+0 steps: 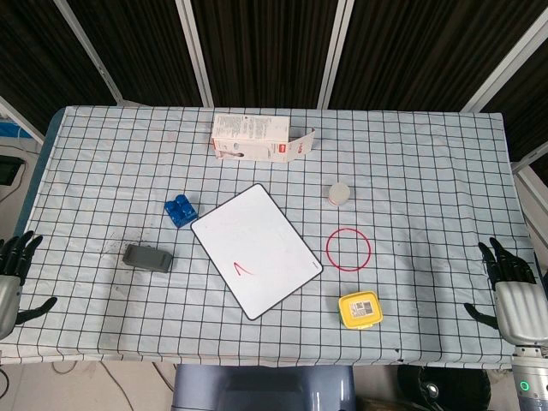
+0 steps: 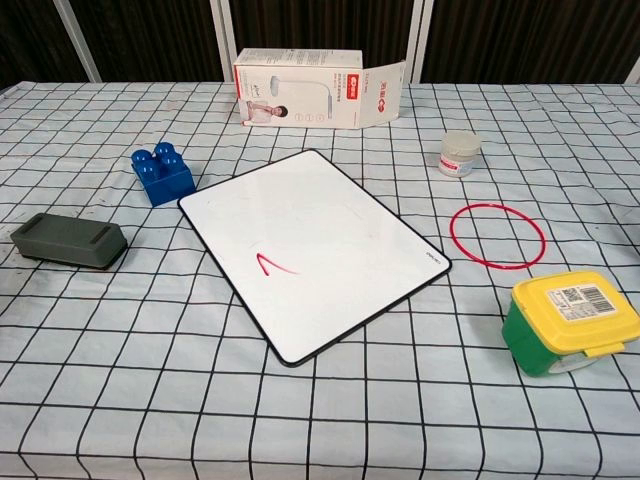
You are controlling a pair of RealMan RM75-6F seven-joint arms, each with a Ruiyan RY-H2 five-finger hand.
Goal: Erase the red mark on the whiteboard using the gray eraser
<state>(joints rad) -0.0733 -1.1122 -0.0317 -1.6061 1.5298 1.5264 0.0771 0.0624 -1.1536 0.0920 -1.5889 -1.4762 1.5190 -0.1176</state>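
A white whiteboard [image 1: 256,248] [image 2: 312,244] lies tilted in the middle of the checked table. On its near part is a small red mark [image 1: 241,269] [image 2: 272,265]. The gray eraser [image 1: 146,257] [image 2: 68,241] lies flat on the cloth to the left of the board, apart from it. My left hand [image 1: 12,278] hangs at the table's left edge with fingers spread, holding nothing. At the right edge my right hand [image 1: 511,293] is likewise spread and empty. Neither hand shows in the chest view.
A blue toy block [image 1: 179,210] [image 2: 162,173] sits between eraser and board. A white-red carton [image 1: 257,139] [image 2: 315,88] lies at the back. Right of the board are a small white jar [image 1: 339,193] [image 2: 460,154], a red ring [image 1: 348,250] [image 2: 497,234] and a yellow-lidded green box [image 1: 360,309] [image 2: 571,321].
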